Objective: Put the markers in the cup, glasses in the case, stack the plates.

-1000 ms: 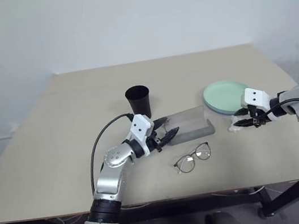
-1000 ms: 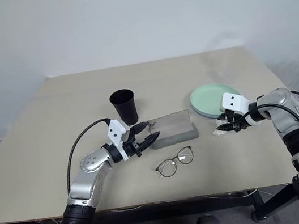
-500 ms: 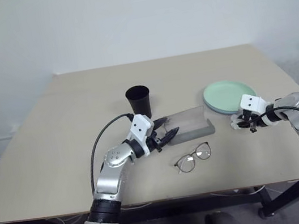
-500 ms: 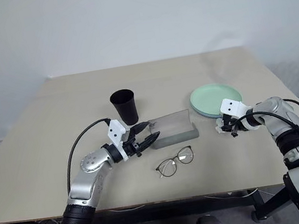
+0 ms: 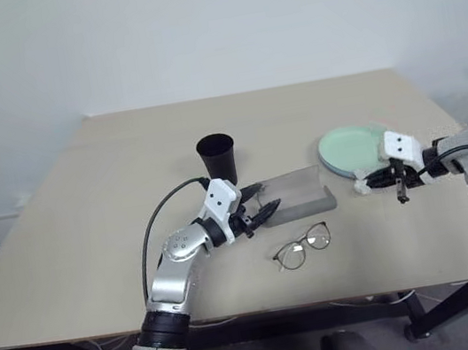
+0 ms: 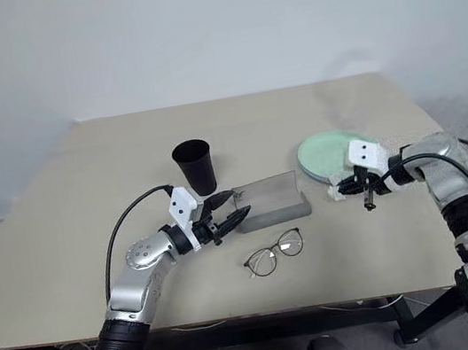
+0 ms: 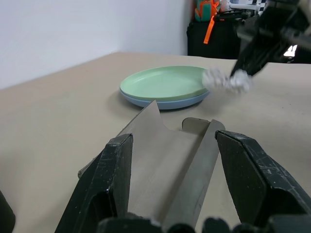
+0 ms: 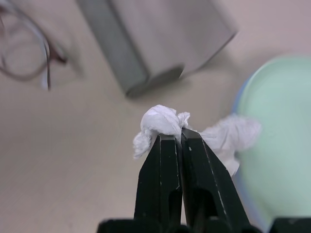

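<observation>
While the left gripper hangs level at the near end of the grey oblong case, its two black fingers stand wide apart, one to each side of the case's raised hinged lid, gripping nothing that can be made out. Case lies open near the table's middle. Black tapering plastic cup upright just behind it, toward the wall. Thin dark wire-framed glasses with round clear lenses lie on the beige tabletop, just in front of the case, apart from it.

Right gripper tilts downward at the right side, fingers pressed together on a small white crumpled lump of paper; paper looks lifted off the table, though that is hard to judge. Pale green round plate sits stacked on the light blue plate, just behind the gripper and paper.
</observation>
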